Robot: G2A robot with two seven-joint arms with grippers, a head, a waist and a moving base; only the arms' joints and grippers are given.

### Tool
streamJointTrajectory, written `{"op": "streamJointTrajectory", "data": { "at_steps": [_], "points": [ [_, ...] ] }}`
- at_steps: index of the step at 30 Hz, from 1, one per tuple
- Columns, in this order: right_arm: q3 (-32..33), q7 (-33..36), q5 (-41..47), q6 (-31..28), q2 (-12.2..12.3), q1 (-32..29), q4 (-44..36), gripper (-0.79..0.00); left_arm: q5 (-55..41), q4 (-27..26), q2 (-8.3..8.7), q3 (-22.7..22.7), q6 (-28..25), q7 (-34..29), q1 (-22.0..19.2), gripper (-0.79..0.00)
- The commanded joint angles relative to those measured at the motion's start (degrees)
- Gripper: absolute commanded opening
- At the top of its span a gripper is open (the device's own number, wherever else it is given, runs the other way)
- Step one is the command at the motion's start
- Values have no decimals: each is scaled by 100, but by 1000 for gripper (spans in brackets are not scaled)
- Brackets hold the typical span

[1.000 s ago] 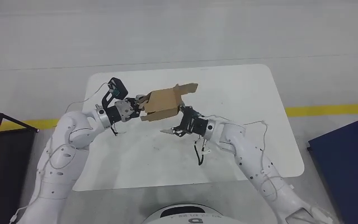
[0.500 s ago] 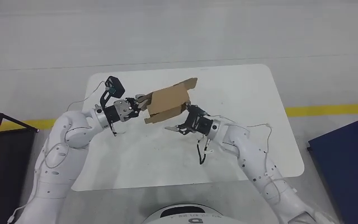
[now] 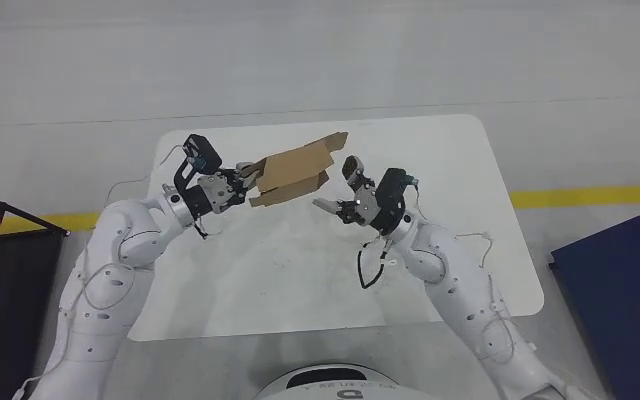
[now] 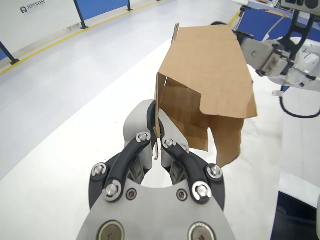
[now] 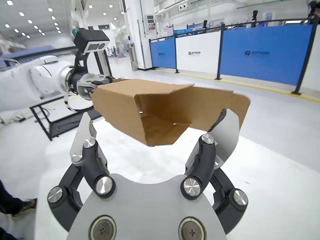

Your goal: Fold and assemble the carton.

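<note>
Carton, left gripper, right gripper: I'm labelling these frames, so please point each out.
carton [image 3: 293, 171], top view, middle of its upper panel.
left gripper [image 4: 156, 124], left wrist view, between fingertips pinching a carton flap.
right gripper [image 5: 157, 122], right wrist view, midway between its open fingertips.

"Where was the carton [image 3: 292, 172]?"

"Above the desk [image 3: 430, 250], toward its far side, between the two hands."

"And the left hand [image 3: 243, 185]?"

"At the carton's left end, clamped on an edge flap."

"The right hand [image 3: 338, 187]?"

"Just beside the carton's right end, fingers [image 5: 226, 131] spread, facing its mouth. Whether it touched, I could not tell."
</note>
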Motion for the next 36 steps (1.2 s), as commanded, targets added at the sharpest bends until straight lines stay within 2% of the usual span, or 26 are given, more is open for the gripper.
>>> {"op": "streamJointTrajectory", "data": {
  "at_steps": [1,2,5,8,13,19,22,26,30,36],
  "points": [
    [-59,235,1084,-486,-21,130,256,-105,683,-135,-3,-9,372,263,35,-785],
    [-72,370,1404,-581,-28,203,385,-135,1030,-217,-10,24,594,421,68,-785],
    [-120,770,2147,-696,-47,412,648,-160,1920,-408,-32,142,1176,988,170,-785],
    [-119,1025,2445,-625,-53,525,751,-179,2566,-543,-41,276,1433,1424,263,-785],
    [-134,1468,3056,-591,-59,636,803,-194,3212,-819,-8,303,1279,1524,369,-785],
    [-104,2125,3632,-745,-23,711,805,-289,3782,-1107,29,214,1281,1593,523,-785],
    [-155,2562,3940,-697,-10,783,832,-271,3918,-1253,23,243,1425,1650,602,-785],
    [-237,2947,4372,-626,-15,892,930,-317,3970,-1295,18,251,1489,1738,655,-785],
    [-321,3385,4716,-707,-13,1039,1088,-317,4087,-1288,14,279,1518,1714,661,-785],
    [-305,3552,5109,-508,-24,1217,1464,-308,4155,-1336,11,246,1585,1817,706,-785]
  ]
}}
